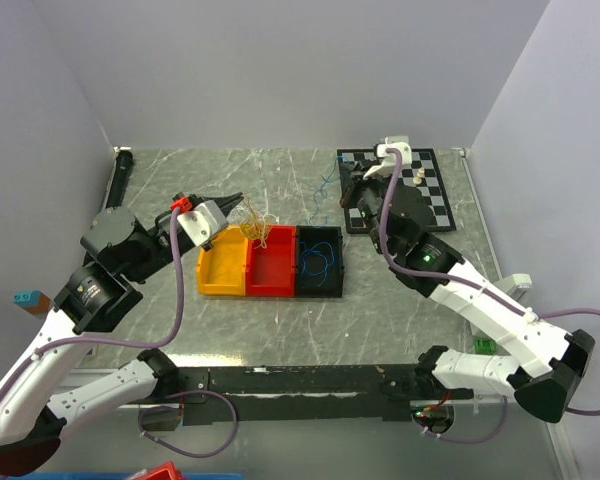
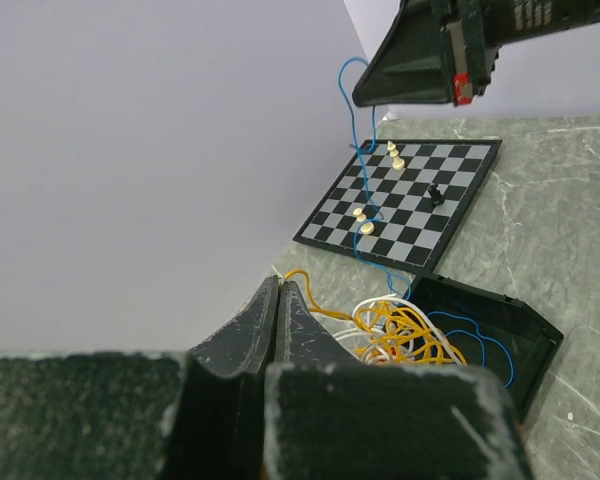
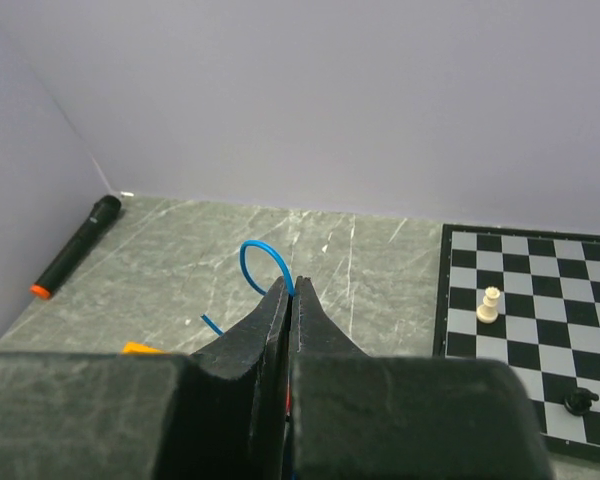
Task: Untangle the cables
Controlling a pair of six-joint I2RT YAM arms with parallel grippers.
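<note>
The cables are a clump of yellow-orange and white loops (image 1: pixel 257 222) held up over the red bin (image 1: pixel 270 275). It also shows in the left wrist view (image 2: pixel 410 335). My left gripper (image 1: pixel 238 199) (image 2: pixel 278 284) is shut on a yellow-orange and a white strand at the clump's left end. A blue cable (image 1: pixel 325 192) (image 2: pixel 357 165) runs from the black bin (image 1: pixel 338 268) up to my right gripper (image 1: pixel 346 188) (image 3: pixel 291 286), which is shut on it. A short blue loop (image 3: pixel 254 254) sticks out past the tips. More blue cable lies in the black bin (image 2: pixel 525 335).
A yellow bin (image 1: pixel 204 272) stands left of the red one. A chessboard (image 1: pixel 435 195) (image 2: pixel 460 215) with a few pieces lies at the back right. A black microphone (image 1: pixel 121 175) (image 3: pixel 76 245) lies along the left wall. Walls close the back and sides.
</note>
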